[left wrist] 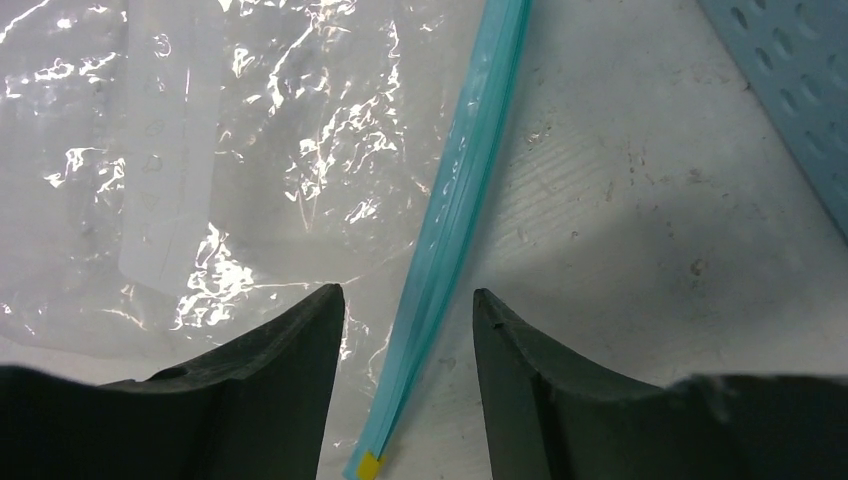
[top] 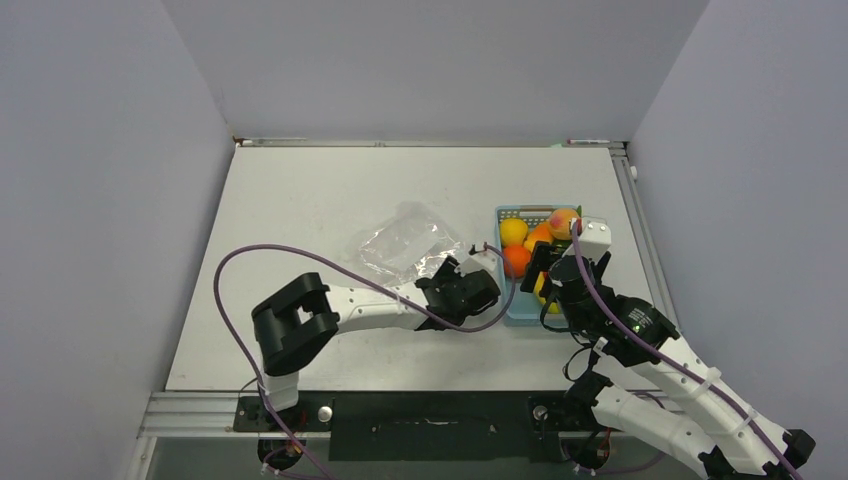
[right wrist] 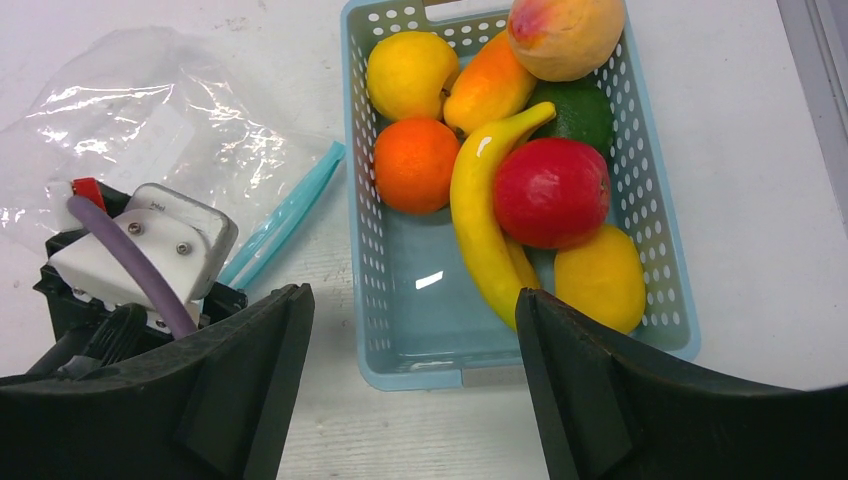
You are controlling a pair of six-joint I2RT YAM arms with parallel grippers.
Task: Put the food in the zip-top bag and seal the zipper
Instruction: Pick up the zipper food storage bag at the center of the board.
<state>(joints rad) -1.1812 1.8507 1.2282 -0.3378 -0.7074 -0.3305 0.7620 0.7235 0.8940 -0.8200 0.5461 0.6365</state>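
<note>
The clear crinkly zip-top bag (top: 405, 243) lies flat on the table left of the basket; it also shows in the left wrist view (left wrist: 200, 150) and the right wrist view (right wrist: 150, 130). Its light blue zipper (left wrist: 455, 200) runs between my left gripper's (left wrist: 408, 300) open fingers, low over the table, with a yellow tab at its near end. The food (right wrist: 480, 150) sits in the basket: yellow and orange rounds, a banana (right wrist: 478, 210), a red one (right wrist: 552, 192), a green one, a peach. My right gripper (right wrist: 410, 300) is open and empty above the basket's near end.
The light blue mesh basket (top: 506, 214) stands right of centre, its wall in the left wrist view (left wrist: 790, 90) too. My left wrist (right wrist: 130, 270) is just left of the basket. Grey walls surround the table.
</note>
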